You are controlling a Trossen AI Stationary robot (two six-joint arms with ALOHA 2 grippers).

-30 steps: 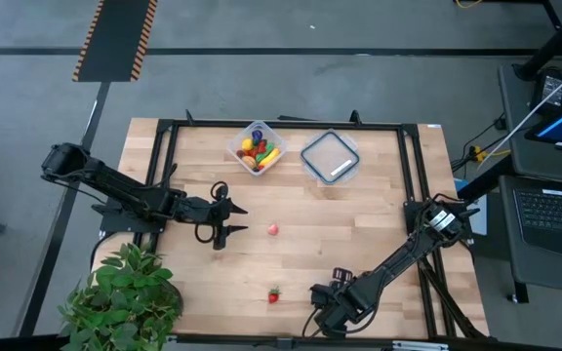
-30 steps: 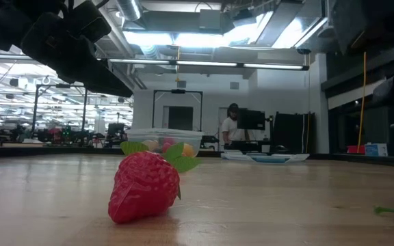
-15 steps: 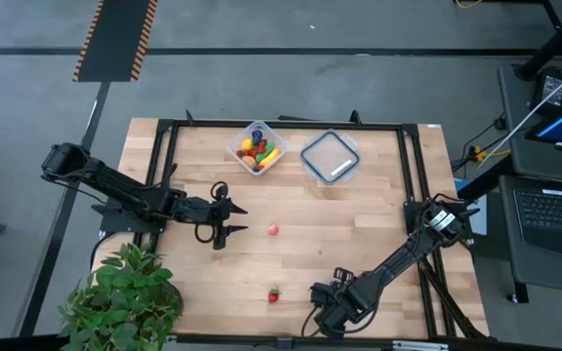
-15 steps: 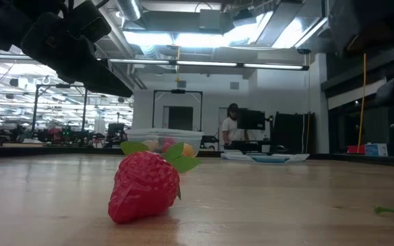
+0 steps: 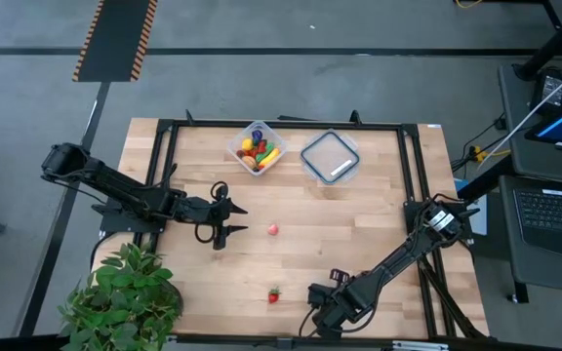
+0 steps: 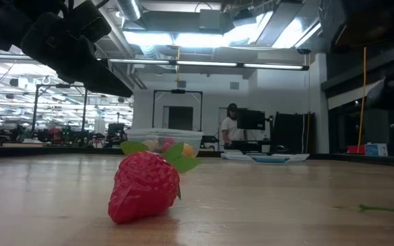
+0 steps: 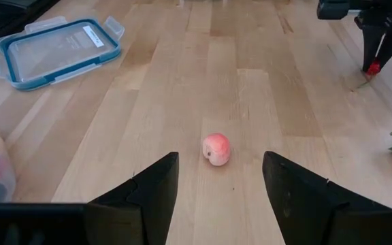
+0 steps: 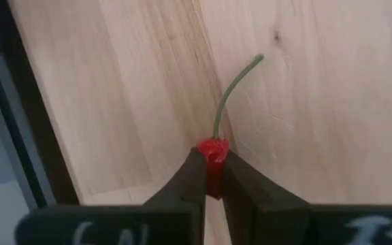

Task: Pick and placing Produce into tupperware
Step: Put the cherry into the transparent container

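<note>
I see the desk (image 5: 359,224) as a broad slab of pale wooden planks with visible grain, edged by a thin black metal frame. Beside its near left corner stands a leafy green plant (image 5: 125,297). The left gripper (image 5: 230,221) hovers over the left-centre of the desk with its jaws spread wide and nothing between them; a small round peach-pink fruit (image 7: 216,148), smooth and matte, lies on the wood just ahead of it. Toward the far edge sits the flat square lid (image 5: 330,156), clear plastic with a blue rim and snap tabs, bearing a white label whose writing I cannot read. Just left of it is the tupperware (image 5: 256,147), a clear square tub with rounded corners, already holding a heap of produce (image 5: 259,150) in yellow, orange, red and green. Near the front edge lies a strawberry (image 6: 144,186), red with a pimpled skin and flat green leaves. The right gripper (image 8: 209,178) is low at the front edge of the desk, right of the strawberry, its jaws pinched nearly together on a small glossy red cherry (image 8: 212,151), whose thin curved green stem (image 8: 235,90) rests along the wood.
</note>
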